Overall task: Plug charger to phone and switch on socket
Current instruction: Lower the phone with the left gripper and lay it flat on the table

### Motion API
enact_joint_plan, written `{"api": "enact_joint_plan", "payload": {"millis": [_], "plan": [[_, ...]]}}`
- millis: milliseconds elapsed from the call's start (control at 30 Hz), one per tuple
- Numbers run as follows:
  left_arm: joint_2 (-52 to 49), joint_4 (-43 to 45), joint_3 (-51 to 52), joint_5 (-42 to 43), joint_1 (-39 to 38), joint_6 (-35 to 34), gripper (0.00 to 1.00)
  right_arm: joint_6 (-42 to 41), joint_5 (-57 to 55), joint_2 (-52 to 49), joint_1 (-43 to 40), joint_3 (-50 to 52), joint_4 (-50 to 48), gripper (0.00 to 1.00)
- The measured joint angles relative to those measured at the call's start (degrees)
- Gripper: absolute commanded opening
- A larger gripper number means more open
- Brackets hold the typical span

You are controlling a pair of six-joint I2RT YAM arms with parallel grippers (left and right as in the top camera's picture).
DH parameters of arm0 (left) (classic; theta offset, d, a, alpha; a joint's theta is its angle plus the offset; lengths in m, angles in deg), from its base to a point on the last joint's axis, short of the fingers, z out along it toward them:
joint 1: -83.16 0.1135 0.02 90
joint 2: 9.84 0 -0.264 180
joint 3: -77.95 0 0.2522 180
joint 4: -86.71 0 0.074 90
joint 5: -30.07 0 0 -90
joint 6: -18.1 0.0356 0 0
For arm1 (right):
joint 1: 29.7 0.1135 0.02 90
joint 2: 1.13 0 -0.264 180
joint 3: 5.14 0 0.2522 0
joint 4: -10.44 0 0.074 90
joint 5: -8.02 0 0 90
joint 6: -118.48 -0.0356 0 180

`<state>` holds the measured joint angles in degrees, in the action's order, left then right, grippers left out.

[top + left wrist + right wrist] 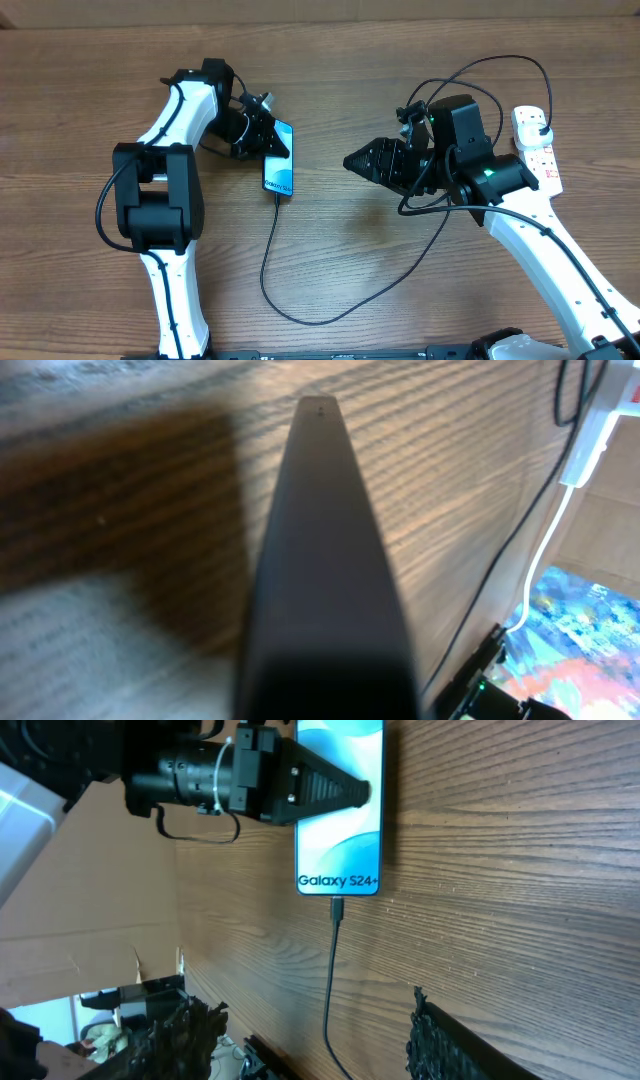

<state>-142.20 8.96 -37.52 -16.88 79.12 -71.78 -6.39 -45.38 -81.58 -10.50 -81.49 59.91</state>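
Your slim, blue-screened phone (280,175) is held flat, its long axis running toward the arm bases. The thin black charger cable (268,262) meets its near end. The left gripper (284,148) has its fingers closed on the phone, and the right gripper (352,160) is spread and empty.

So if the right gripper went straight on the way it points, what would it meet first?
Probably the slim blue-screened smartphone, at its long side facing the right gripper; only bare wooden table lies between. The gripper's height is unclear, so it might pass over.

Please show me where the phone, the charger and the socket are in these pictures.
phone (340,850), right wrist view, on the lower part of its screen.
charger (338,910), right wrist view, on the connector tip at the phone's edge.
socket (545,160), overhead view, on its white body.
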Motion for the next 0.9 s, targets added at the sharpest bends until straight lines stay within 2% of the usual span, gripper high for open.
{"api": "enact_joint_plan", "payload": {"millis": [400, 900], "plan": [[-0.46, 2.97, 0.00, -6.23, -0.15, 0.00, 0.04, 0.37, -0.02, 0.00, 0.00, 0.00, 0.37, 0.64], [-0.46, 2.71, 0.00, -10.97, -0.87, -5.14, 0.07, 0.37, -0.98, 0.00, 0.00, 0.00, 0.98, 0.64]]}}
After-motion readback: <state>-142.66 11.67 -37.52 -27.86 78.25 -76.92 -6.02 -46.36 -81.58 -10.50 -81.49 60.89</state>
